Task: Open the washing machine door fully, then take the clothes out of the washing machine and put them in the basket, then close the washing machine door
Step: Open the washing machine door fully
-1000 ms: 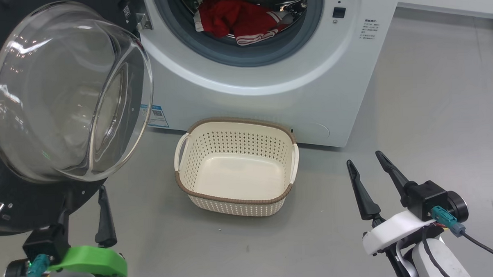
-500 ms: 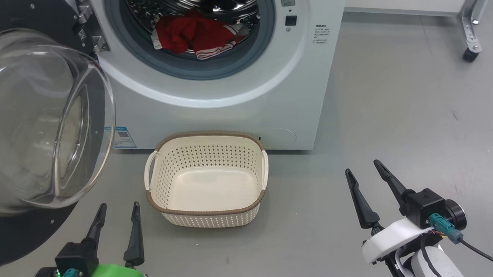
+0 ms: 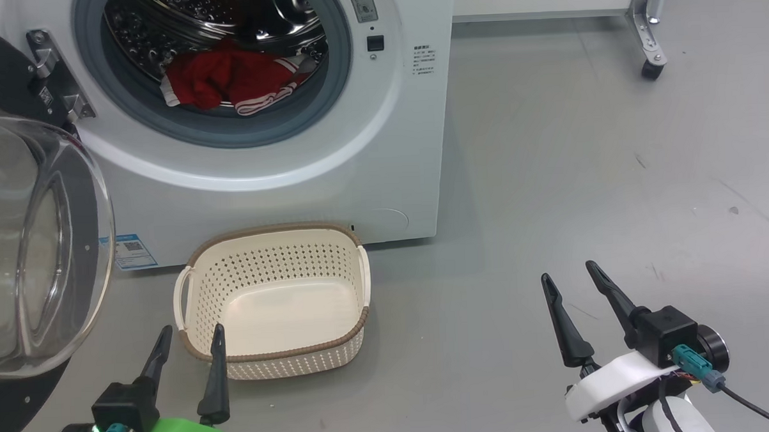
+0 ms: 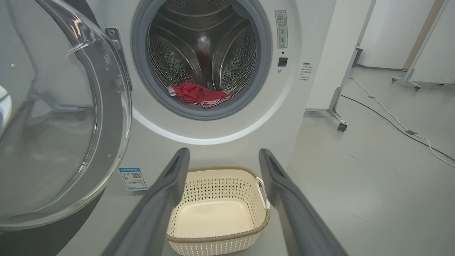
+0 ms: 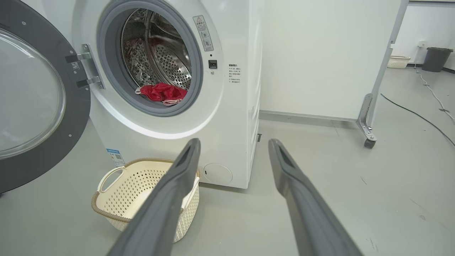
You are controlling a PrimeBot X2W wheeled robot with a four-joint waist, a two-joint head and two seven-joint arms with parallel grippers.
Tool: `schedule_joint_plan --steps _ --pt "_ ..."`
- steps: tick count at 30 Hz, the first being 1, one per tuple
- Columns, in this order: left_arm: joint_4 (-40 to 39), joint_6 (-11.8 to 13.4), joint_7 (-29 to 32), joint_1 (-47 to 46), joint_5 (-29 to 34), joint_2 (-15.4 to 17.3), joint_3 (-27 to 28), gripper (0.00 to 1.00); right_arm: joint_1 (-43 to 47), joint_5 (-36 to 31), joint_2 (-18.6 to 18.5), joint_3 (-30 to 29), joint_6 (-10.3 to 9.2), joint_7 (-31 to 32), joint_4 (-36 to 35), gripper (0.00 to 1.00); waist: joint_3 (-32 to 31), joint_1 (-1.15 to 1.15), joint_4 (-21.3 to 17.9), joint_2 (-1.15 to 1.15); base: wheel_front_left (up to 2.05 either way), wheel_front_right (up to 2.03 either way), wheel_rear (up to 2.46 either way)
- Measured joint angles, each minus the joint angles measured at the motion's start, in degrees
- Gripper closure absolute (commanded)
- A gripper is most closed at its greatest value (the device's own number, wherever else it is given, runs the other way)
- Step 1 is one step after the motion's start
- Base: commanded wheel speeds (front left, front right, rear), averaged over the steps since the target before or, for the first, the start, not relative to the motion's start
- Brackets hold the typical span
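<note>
Swung round since a second ago, the head camera now sets the washing machine [image 3: 332, 179] further left in its view (the machine itself has not budged). The left gripper [image 3: 192, 331], whose fingers were tucked under the rim of the washing machine door [image 3: 40, 241] then, has come clear of it.

That door hangs from the hinge at the machine's left side, swung well out from the opening, its clear glass bowl bulging toward the robot. The clothes [image 3: 226, 81] lie inside the machine, a red heap with white striped trim slumped at the front of the steel drum [image 3: 224, 20] against the grey seal [image 3: 228, 129]. One garment or several, I could not say from here. The basket [image 3: 287, 366] stands on the floor [image 3: 549, 172] just in front of the machine's foot, below the opening. A blue label sticker [image 3: 130, 250] sits on the machine's front to the basket's left.

The left gripper hangs in front of the machine, on the near side of the basket, its two dark fingers spread and holding nothing. The right gripper [image 3: 567, 271] sits off past the machine's right corner, over the floor, fingers likewise spread and empty. Beyond the machine's right side stands a wheeled leg [image 3: 649, 40], and a cable [image 4: 369, 96] trails across the floor farther off.
</note>
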Motion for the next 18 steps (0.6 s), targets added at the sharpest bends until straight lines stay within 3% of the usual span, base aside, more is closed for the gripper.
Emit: schedule_joint_plan --steps 18 --pt "-2.5 0.5 2.6 0.7 0.6 0.0 -1.0 0.00 0.7 0.5 0.1 -0.4 -0.98 0.0 -1.4 0.00 0.4 0.00 -1.4 0.00 0.00 0.00 0.00"
